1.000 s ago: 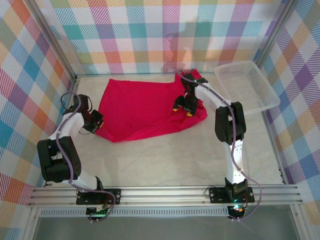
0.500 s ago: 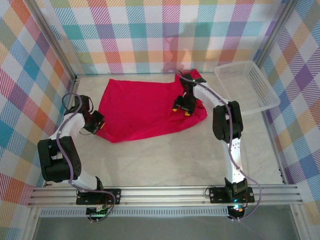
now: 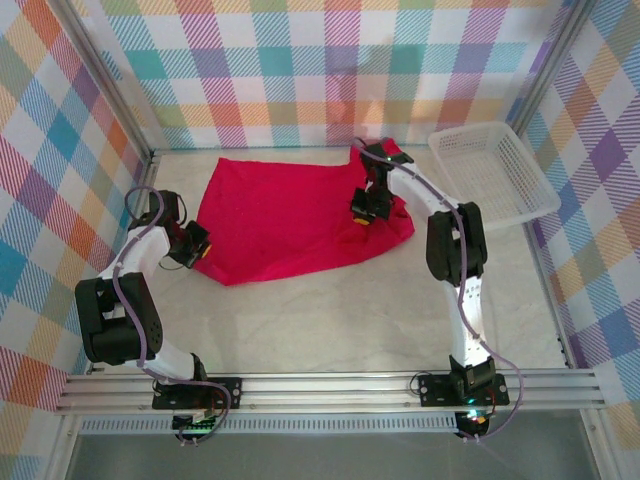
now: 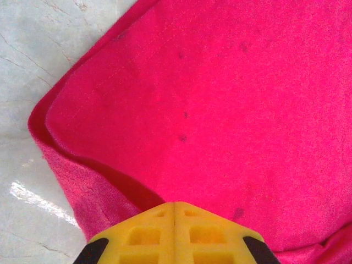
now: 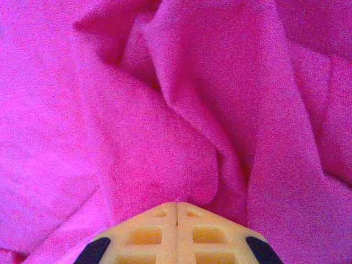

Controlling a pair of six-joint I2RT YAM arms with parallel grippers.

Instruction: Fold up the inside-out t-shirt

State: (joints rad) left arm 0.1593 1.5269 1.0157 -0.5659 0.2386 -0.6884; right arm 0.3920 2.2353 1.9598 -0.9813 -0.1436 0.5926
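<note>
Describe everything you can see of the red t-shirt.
The inside-out t-shirt is plain crimson soft cloth, lying spread but wrinkled on the pale table, a stitched hem showing, its right end bunched. The left tool is shut on its left edge; the right tool is shut on a raised fold near its right end.

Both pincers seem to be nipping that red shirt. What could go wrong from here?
The right pincer is shut on a bunched ridge in the crumpled side of the t-shirt, not on a clean edge. Lifting may drag a lump, and the fold could come out crooked. The left pincer appears to nip right at the corner, where two layers show. One layer could slip out when pulled.
</note>
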